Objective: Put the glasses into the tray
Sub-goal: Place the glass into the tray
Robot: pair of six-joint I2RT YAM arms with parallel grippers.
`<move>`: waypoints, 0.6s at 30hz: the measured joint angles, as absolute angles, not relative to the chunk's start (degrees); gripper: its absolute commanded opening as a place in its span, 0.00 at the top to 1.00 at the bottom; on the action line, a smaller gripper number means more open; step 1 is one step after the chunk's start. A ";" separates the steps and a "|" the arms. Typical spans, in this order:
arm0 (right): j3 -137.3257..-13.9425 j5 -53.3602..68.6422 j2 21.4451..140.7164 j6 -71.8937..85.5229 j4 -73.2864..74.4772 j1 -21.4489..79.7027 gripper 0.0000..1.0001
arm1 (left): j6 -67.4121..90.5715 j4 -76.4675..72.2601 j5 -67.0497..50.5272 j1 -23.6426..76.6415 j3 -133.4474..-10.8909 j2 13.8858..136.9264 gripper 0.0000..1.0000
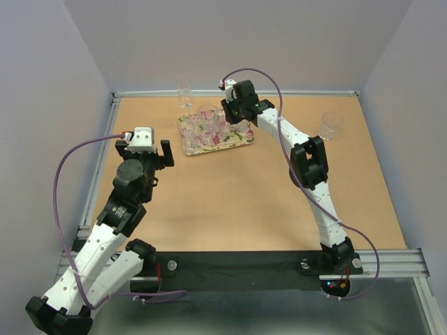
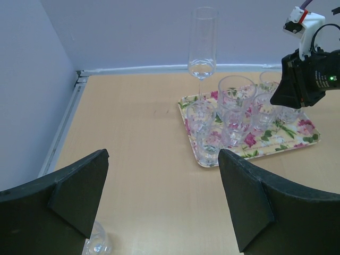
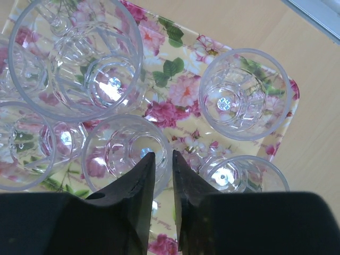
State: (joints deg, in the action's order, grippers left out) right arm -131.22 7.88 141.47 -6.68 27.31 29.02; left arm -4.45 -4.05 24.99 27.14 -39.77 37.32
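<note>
Tan tabletop boxed in by pale lilac walls. I've got the right gripper (image 3: 162, 156) angled down over the tray (image 3: 180, 93). Its fingers stand a narrow slit apart, and the rim of a tumbler (image 3: 127, 154) seems to run right through that slit. Whether it's pinching that rim or clear of it I can't tell from here.

A rim pinch from above makes sense, since some of the glasses are packed too close to get a finger down between their sides. Around the fingertips: a big fluted tumbler (image 3: 79, 58) ahead and to the left, a smaller one (image 3: 245, 94) ahead and to the right, and another (image 3: 241, 175) just beside the right finger. All are upright, mouths up, clear and colourless with moulded ribs, and the pink flowers show through their bases.

The left gripper (image 2: 163, 170) is spread wide and empty, facing the tray from well back — out of the way, I'd say. A loose glass (image 2: 95, 244) sits right under its left finger. One more glass (image 1: 331, 125) stands off to the right of the right arm, well apart. A tall flute (image 2: 203, 42) stands on the tray, at its back left corner.
</note>
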 measured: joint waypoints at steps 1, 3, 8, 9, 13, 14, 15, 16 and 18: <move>-131.22 7.88 141.47 -6.83 27.00 29.04 0.70 | -4.47 -4.05 24.99 27.14 -39.77 37.32 0.04; -131.22 7.86 141.47 -7.07 26.52 29.08 0.67 | -4.45 -4.05 24.99 27.14 -39.77 37.32 0.04; -131.22 7.88 141.47 -7.84 26.15 29.36 0.65 | -4.45 -4.05 25.02 27.14 -39.77 37.30 0.04; -131.22 7.90 141.47 -7.97 26.13 29.41 0.65 | -4.47 -4.05 25.06 27.14 -39.77 37.28 0.04; -131.20 7.94 140.77 -9.30 26.24 29.54 0.65 | -4.45 -4.05 25.08 27.14 -39.77 37.08 0.04; -131.00 7.92 140.18 -9.72 26.24 29.56 0.65 | -4.45 -4.05 25.08 27.14 -39.75 36.99 0.04; -130.39 7.94 139.35 -10.33 26.15 29.56 0.65 | -4.45 -4.08 25.06 27.14 -39.77 36.91 0.04; -129.60 7.97 138.23 -10.79 26.15 29.56 0.65 | -4.45 -4.05 25.06 27.14 -39.75 36.88 0.04; -127.04 8.10 134.98 -11.97 25.93 29.61 0.64 | -4.45 -4.08 25.04 27.14 -39.75 36.84 0.04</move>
State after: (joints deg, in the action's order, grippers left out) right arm -127.04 8.10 134.98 -11.97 25.93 29.61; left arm -4.45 -4.08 25.04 27.14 -39.75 36.84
